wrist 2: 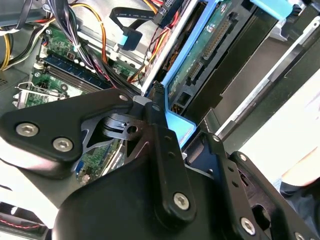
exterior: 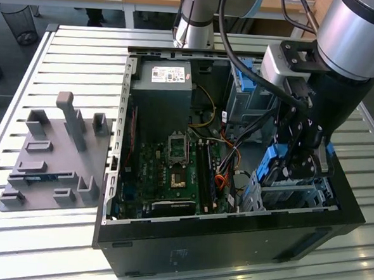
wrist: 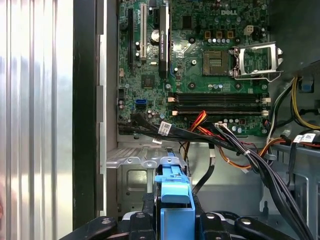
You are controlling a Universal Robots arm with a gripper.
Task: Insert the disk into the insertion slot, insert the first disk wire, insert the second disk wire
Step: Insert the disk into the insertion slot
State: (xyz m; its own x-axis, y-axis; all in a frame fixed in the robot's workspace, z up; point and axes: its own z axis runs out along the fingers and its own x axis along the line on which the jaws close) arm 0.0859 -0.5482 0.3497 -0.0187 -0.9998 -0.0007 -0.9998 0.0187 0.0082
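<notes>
Claw (wrist: 175, 226) clenched on disk (wrist: 175, 192); disk edge-up between fingers (wrist: 149, 212), inside computer case (exterior: 231, 244).

Counted one arm (exterior: 352, 36), one tool (exterior: 299, 167), and one disk (exterior: 273, 161) clamped in that tool. Logged one open computer case (exterior: 232, 238) on one slatted tabletop (exterior: 72, 50). Inside, tallied one motherboard (exterior: 166, 170), one CPU socket (exterior: 176, 144), one power supply (exterior: 161, 94) and two drive cages: one insertion slot (exterior: 260, 192) and one taller bay (exterior: 240, 102). Beside the case, noted one grey fixture plate (exterior: 52, 163) with one tall post (exterior: 71, 117). Also spotted one mesh bin (exterior: 19, 22).
</notes>
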